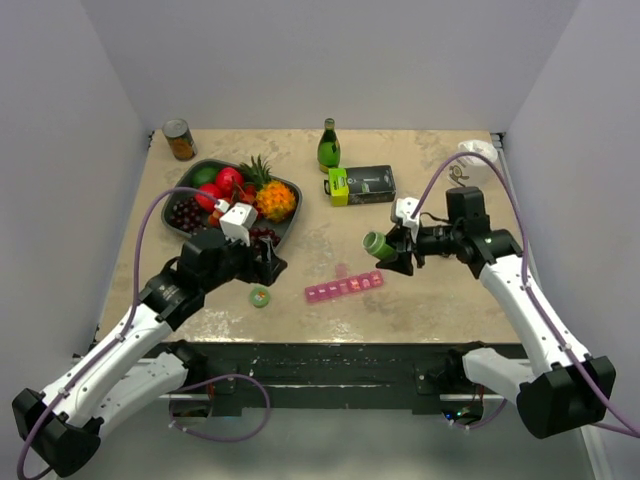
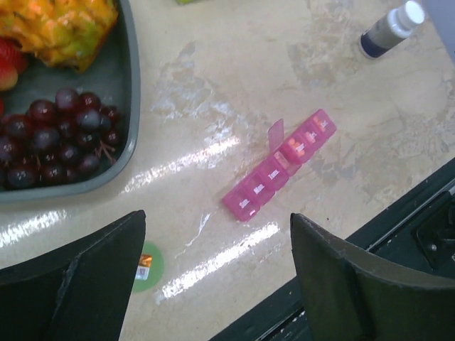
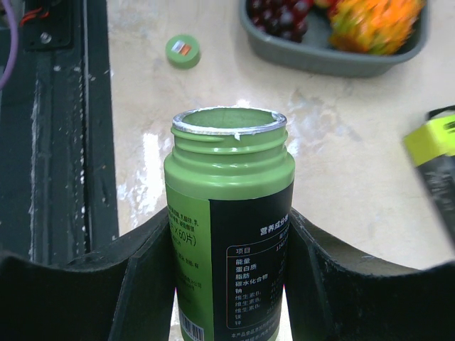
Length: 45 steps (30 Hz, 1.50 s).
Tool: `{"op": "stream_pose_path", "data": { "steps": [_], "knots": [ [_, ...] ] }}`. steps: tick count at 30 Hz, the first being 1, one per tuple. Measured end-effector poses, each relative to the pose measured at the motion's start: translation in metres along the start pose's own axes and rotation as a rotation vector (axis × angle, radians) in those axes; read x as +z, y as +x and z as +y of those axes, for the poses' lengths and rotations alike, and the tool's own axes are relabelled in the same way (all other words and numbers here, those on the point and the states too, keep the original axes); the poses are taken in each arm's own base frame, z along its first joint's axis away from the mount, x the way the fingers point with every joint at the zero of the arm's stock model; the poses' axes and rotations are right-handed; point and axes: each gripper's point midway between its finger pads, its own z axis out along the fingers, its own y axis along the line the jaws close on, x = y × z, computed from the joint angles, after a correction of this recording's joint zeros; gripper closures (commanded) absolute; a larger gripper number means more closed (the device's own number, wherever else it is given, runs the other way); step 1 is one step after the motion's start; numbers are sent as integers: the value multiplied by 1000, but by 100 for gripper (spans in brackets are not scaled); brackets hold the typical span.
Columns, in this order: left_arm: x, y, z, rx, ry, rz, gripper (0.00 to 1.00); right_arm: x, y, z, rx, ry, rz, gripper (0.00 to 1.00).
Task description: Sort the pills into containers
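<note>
The pink pill organiser [image 1: 344, 287] lies on the table near the front edge. In the left wrist view [image 2: 281, 167] one lid stands open, and a compartment next to it holds orange pills [image 2: 295, 147]. My right gripper [image 1: 393, 255] is shut on the open green bottle [image 1: 378, 243], tipped with its mouth to the left, above and right of the organiser. In the right wrist view my right gripper [image 3: 229, 220] has a finger pressed on each side of the bottle [image 3: 229, 185]. My left gripper [image 1: 268, 262] [image 2: 217, 227] is open and empty, left of the organiser.
The bottle's green cap [image 1: 260, 296] [image 2: 148, 266] [image 3: 183, 51] lies left of the organiser. A grey fruit tray [image 1: 290, 190] [image 2: 131, 85] sits back left. A dark bottle with a white cap [image 2: 387, 30], a green glass bottle [image 1: 329, 147], a black-and-yellow box [image 1: 362, 184] and a can [image 1: 180, 140] stand further back.
</note>
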Motion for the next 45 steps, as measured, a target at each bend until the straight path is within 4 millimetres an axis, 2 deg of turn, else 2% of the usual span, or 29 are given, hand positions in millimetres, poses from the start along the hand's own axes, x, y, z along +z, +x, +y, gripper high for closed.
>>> {"op": "stream_pose_path", "data": {
  "steps": [3, 9, 12, 19, 26, 29, 32, 34, 36, 38, 40, 42, 43, 44, 45],
  "knots": [
    [1, -13, -7, 44, 42, -51, 14, -11, -26, -10, -31, 48, 0, 100],
    [4, -38, -18, 133, 98, -162, 14, -45, -100, -33, -115, 199, -51, 100],
    [5, -40, -15, 172, 95, -193, 14, -62, -129, -42, -117, 268, -85, 100],
    [3, -39, -5, 227, 57, -220, 14, -101, -179, -74, -75, 454, -156, 100],
    [-5, -47, -2, 241, 35, -261, 14, -154, -237, -104, -77, 694, -301, 100],
    [-6, -48, -1, 241, 28, -267, 14, -156, -258, -105, -22, 675, -419, 100],
    [-7, -50, 0, 239, 16, -277, 14, -129, -263, -88, 63, 517, -524, 100],
    [-8, -51, 1, 238, 11, -281, 14, -102, -252, -70, 133, 375, -525, 100],
    [-8, -51, 2, 238, 8, -281, 14, -90, -243, -58, 165, 303, -492, 100],
    [-7, -50, 2, 239, 7, -279, 14, -101, -242, -66, 160, 359, -475, 100],
    [-5, -49, 3, 240, 5, -272, 14, -140, -252, -96, 126, 577, -516, 100],
    [-3, -48, 4, 244, 2, -264, 14, -174, -257, -113, 96, 706, -559, 100],
    [-3, -47, 4, 246, 0, -261, 14, -182, -258, -115, 100, 721, -590, 100],
    [-2, -47, 4, 247, 0, -258, 14, -180, -261, -113, 96, 696, -631, 100],
    [-2, -47, 5, 250, -2, -257, 14, -169, -263, -105, 85, 629, -660, 100]
  ]
}}
